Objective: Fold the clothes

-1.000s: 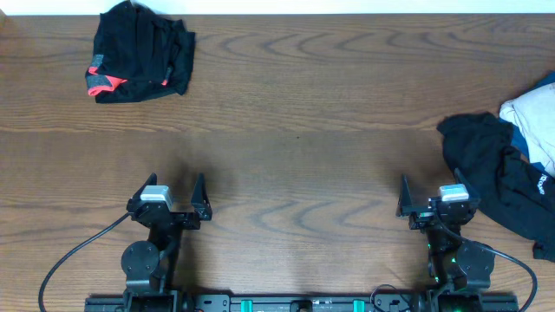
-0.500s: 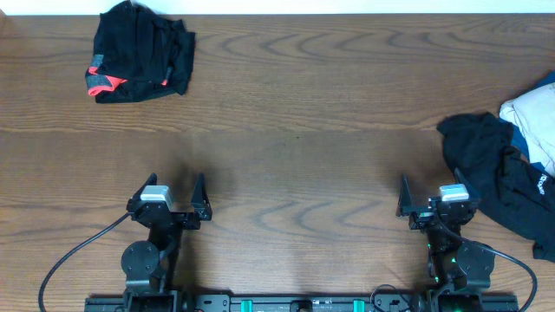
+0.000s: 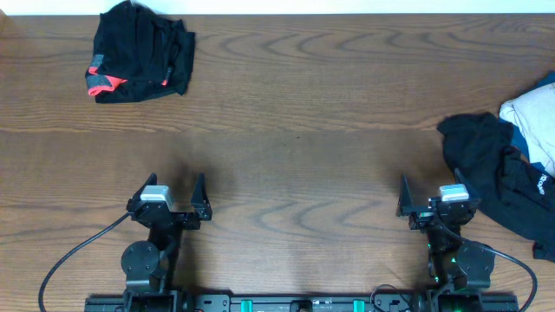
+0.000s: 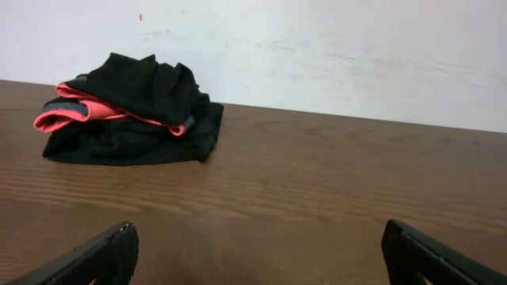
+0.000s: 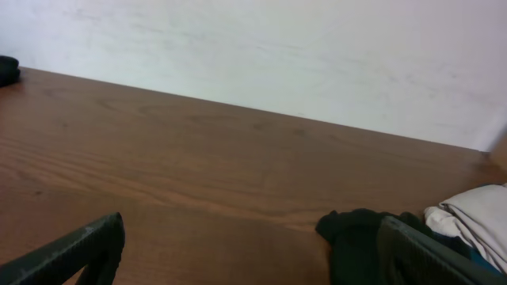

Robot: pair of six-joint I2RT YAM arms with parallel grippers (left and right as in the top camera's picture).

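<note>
Wooden counter point(image 3: 295, 104), seen from above, with a white wall point(image 4: 317, 47) behind its far edge. At the right edge lies a heap of loose black clothes point(image 3: 490, 173), unfolded, one piece bearing a small white logo point(image 3: 544, 183). A pale cloth point(image 3: 531, 117) with blue trim lies against the heap's far side. At the far left corner rests a black bundle with coral-red trim point(image 3: 143, 52), well apart from the heap. The left pincer point(image 3: 178, 186) and right pincer point(image 3: 431, 191) stand near the front edge, each with jaws spread wide and empty. The right one is just beside the heap; bare wood lies between the left one and the bundle. Nothing differs from one second earlier: cloth and arms are unmoved.
</note>
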